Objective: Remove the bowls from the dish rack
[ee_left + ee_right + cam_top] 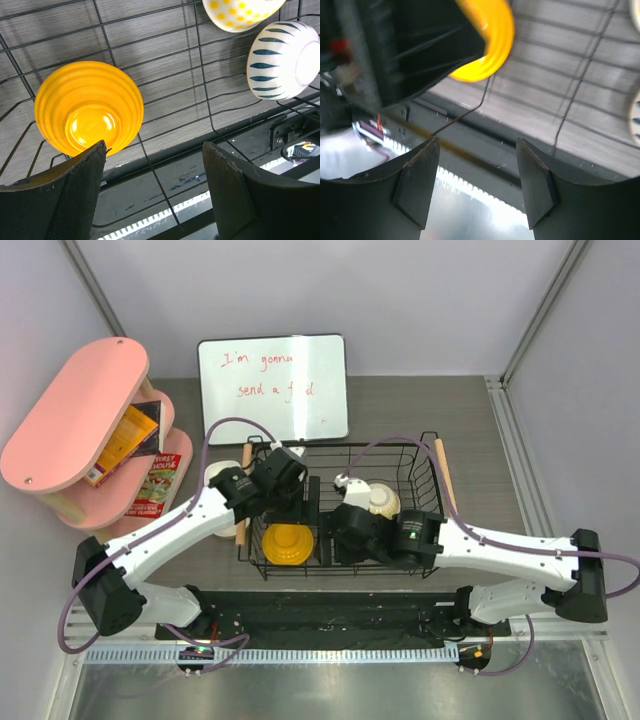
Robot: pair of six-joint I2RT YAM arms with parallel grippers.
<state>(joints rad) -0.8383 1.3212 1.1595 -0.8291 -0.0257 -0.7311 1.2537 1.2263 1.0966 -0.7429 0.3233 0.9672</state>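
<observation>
The black wire dish rack (395,446) stands mid-table. An orange-yellow ribbed bowl (288,543) lies upside down in its near-left corner. It also shows in the left wrist view (87,112) and the right wrist view (492,45). A white bowl (383,500) sits in the rack's middle. The left wrist view shows a yellow-dotted white bowl (240,12) and a blue-striped white bowl (282,60). My left gripper (298,502) is open and empty above the rack, just behind the orange bowl. My right gripper (340,538) is open and empty beside that bowl's right.
A pale bowl (222,472) stands on the table left of the rack, half hidden by my left arm. A pink oval shelf (75,420) with books is at the far left. A whiteboard (272,390) leans behind the rack. A black mat (330,610) lies along the near edge.
</observation>
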